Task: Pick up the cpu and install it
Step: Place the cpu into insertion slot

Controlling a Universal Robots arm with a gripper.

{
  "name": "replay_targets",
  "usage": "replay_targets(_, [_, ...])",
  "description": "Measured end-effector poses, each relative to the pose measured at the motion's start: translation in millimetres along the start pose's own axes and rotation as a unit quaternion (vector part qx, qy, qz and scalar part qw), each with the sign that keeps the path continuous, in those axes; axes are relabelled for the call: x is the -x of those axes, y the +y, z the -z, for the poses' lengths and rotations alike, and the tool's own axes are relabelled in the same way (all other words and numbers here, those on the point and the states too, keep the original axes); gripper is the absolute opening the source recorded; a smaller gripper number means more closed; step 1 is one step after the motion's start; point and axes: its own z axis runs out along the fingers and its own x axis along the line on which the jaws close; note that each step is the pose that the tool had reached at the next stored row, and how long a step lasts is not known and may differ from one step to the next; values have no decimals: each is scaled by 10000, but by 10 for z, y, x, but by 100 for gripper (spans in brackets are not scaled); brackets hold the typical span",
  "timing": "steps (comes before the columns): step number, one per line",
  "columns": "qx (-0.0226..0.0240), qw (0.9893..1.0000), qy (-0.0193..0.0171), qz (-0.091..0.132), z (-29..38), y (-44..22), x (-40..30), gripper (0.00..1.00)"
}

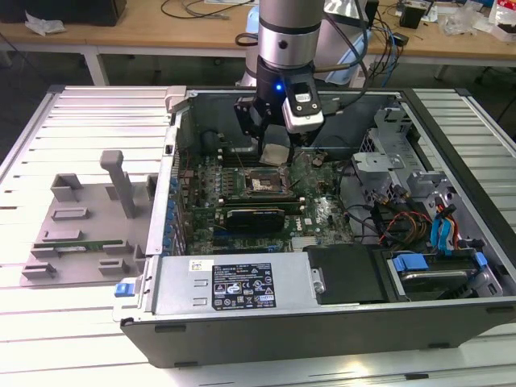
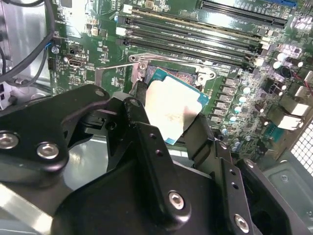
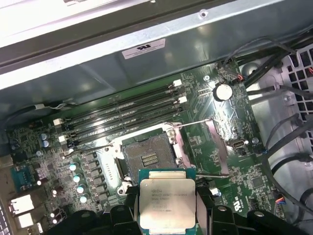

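A: Gripper (image 3: 167,214) pinches the chip (image 3: 167,201) by two opposite edges, lid up. The open socket (image 3: 148,159) sits just beyond the gripper, lower down.
B: Likely light and stiff, with fragile contacts and a slick lid. Edge grip looks right.

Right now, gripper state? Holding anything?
gripper: closed on the cpu, which is not yet in the socket.

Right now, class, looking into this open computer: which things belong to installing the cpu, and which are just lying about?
Part of the job:
- cpu, held over the motherboard
- gripper, shut on the cpu
- open socket, empty

Just lying about:
- memory slots
- power supply
- grey holder, on the exterior view's left
- coloured cables
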Motion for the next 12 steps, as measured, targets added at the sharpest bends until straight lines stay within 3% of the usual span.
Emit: replay_targets(12, [-8,9992,-3,-401,0,0,0,55])
